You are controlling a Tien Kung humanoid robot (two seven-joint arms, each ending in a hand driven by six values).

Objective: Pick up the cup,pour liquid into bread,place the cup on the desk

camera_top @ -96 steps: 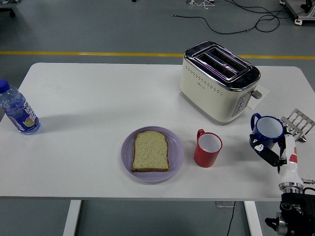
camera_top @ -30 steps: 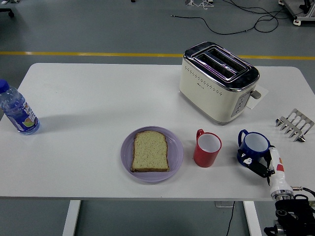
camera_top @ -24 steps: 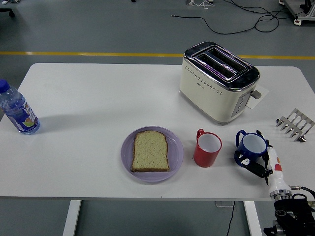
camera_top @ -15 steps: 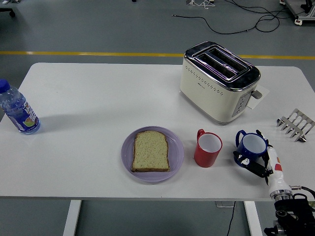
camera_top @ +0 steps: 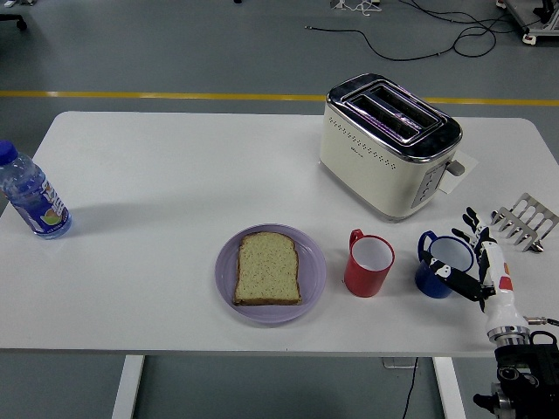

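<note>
Blue cup set down, fingers opening

Release looks to be the step in hand. The right hand (camera_top: 479, 262) reaches in from the table's lower right corner, and its black fingers (camera_top: 470, 220) are now fanned apart beside the blue cup (camera_top: 443, 264) rather than wrapped round it as they were half a second ago. Whether any fingertip still touches the cup's right side cannot be told from this view. The cup stands upright on the white table (camera_top: 175, 166) near the front edge, just right of the red cup (camera_top: 368, 263) and apart from it, with its handle turned to the left.

Over the last few seconds the blue cup has come from nearer the right edge, beside the metal toast rack (camera_top: 524, 220), down and leftward to this spot; in the last half second it has hardly shifted, only the hand has opened. Judged from that, the placing part of the task is close to done, and what remains is for the arm to draw clear without nudging the cup.

The slice of bread (camera_top: 267, 268) lies flat on the purple plate (camera_top: 225, 271) left of the red cup, showing no visible wetness. Behind stands the cream toaster (camera_top: 387, 144), and a water bottle (camera_top: 31, 197) sits at the left edge. The left arm is out of sight.
</note>
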